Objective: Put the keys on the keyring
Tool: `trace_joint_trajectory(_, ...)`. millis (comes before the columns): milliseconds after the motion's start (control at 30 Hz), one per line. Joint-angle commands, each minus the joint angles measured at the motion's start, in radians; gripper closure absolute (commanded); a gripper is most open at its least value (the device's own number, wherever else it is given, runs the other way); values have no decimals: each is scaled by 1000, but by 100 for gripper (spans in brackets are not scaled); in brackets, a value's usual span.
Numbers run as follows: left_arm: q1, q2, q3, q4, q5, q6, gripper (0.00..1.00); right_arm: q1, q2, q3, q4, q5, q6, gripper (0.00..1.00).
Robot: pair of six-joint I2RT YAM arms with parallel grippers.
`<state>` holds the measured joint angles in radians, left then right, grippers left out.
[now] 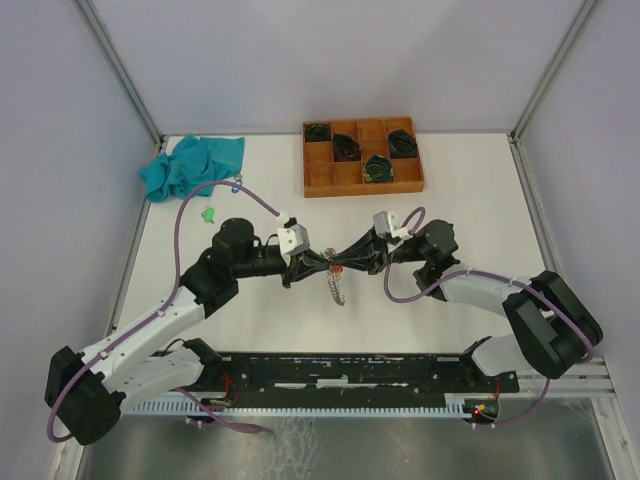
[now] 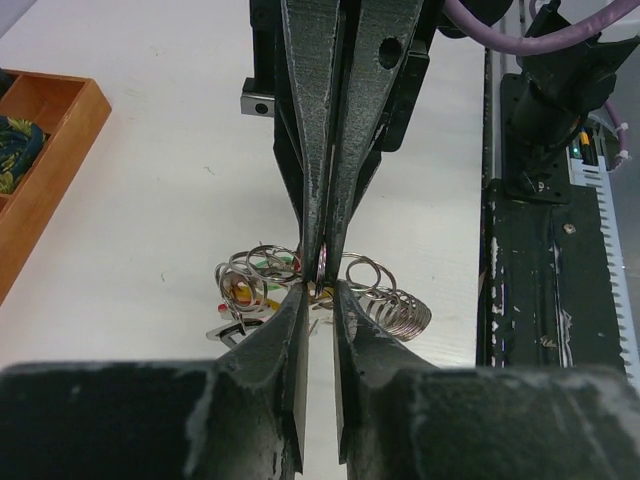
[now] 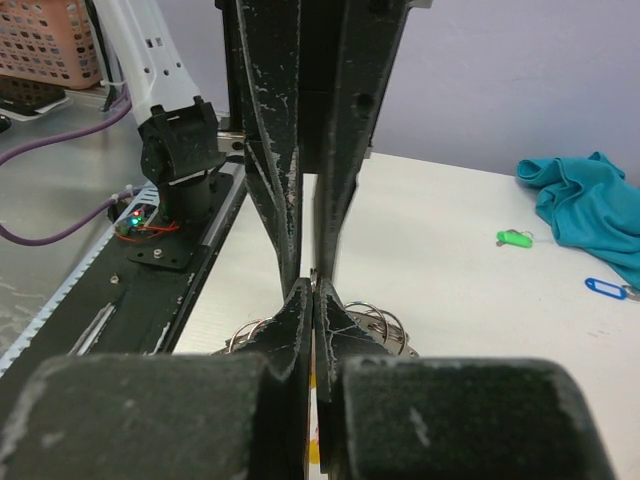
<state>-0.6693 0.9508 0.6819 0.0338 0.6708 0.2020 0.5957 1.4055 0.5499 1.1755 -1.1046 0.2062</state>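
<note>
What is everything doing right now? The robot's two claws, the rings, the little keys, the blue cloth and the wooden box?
Left gripper: nearly closed, thin gap showing.
Right gripper: shut, facing the left one.
Ring bunch: bunched under both tips.
Green-tagged key: lying loose, off the rings.
Blue-tagged key: lying loose, off the rings too.
Cloth: crumpled.
Tray: some pockets hold black bundles, others empty.

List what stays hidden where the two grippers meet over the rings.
1. Top view: the ring cluster is too small to tell its parts apart.
2. Left wrist view: the left gripper and right gripper cover the pinch point, so what either holds is hidden.
3. Right wrist view: both grippers block most of the ring cluster, and the near one is blurred.
</note>
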Motion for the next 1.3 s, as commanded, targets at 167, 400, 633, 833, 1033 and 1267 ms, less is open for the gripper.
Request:
trace_joint_trajectory(167,12,12,49,53,53,37,96,19,3,54,47,-81,31,98)
trace_joint_trajectory(400,11,7,81,-56,4,96,97,18,-45,71,-205,-122,-124,94)
trace_joint_trajectory(633,11,54,159,-210,-20,149,97,19,-143,240,-1112,-194,-737,81)
trace_joint_trajectory(833,11,128,247,-338,-1,176,97,21,-122,294,-1280,-208,-859,77)
trace_joint_trajectory(1033,10,145,288,-394,-9,181,97,24,-151,218,-960,-56,-589,72)
trace_joint_trajectory(1267,8,135,293,-387,-45,153,97,26,-135,180,-788,13,-440,67)
